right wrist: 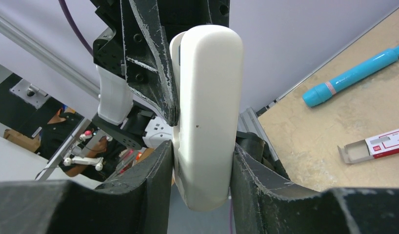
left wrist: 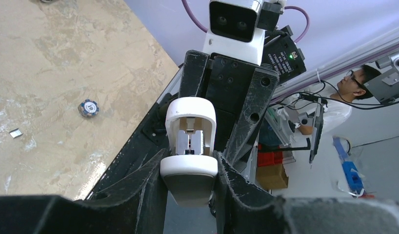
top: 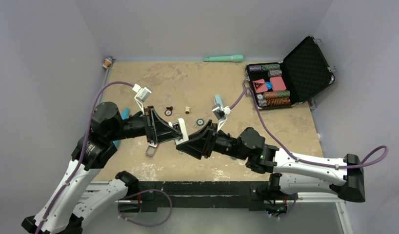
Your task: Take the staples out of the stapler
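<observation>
The small white rounded plastic stapler (left wrist: pixel 190 109) is held aloft over the near middle of the tan desk (top: pixel 197 83). The left end effector (left wrist: pixel 189 161) and right end effector (right wrist: pixel 202 148) each pinch one end. Best to grip firmly and draw straight apart, sparing the metal staple channel (left wrist: pixel 188 141).

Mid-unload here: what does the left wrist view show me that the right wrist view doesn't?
Left wrist only: the stapler's open side with its metal channel, and a poker chip. Right wrist only: its smooth white back, a blue pen-like tube, a small red-and-white box. Both: the stapler clamped between left end effector and right end effector.
</observation>
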Robot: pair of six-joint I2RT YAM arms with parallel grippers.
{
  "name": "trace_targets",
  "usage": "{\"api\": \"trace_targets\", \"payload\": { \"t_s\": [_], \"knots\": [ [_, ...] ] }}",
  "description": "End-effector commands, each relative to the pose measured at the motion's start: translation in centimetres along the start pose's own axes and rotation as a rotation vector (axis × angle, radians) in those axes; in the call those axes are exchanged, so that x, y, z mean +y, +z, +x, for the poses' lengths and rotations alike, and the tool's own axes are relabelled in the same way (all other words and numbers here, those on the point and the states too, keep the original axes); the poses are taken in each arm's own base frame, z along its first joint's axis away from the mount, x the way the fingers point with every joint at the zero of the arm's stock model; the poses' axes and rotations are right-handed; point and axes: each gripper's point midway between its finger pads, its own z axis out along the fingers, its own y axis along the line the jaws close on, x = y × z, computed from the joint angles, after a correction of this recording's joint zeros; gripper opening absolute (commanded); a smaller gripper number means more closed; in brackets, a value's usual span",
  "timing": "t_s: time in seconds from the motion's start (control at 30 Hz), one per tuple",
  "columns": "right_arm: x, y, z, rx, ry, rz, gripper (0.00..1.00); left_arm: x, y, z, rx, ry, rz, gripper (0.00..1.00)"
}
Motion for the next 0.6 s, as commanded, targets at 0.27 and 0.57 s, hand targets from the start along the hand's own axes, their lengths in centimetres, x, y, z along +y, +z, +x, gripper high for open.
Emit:
{"api": "trace_targets", "payload": {
  "t_s": [0.27, 0.57],
  "knots": [
    [0.3, -1.3, -1.7, -0.075, 0.013, 0.010, 0.00, 2.4, -1.7, 0.1, -0.075, 0.045, -0.169, 1.00],
    [-2.1, -2.4, -1.0, -0.078, 0.052, 0.117, 0.00, 6.7, -5.4, 1.5, -0.098, 0.109, -0.454, 1.00]
  ]
}}
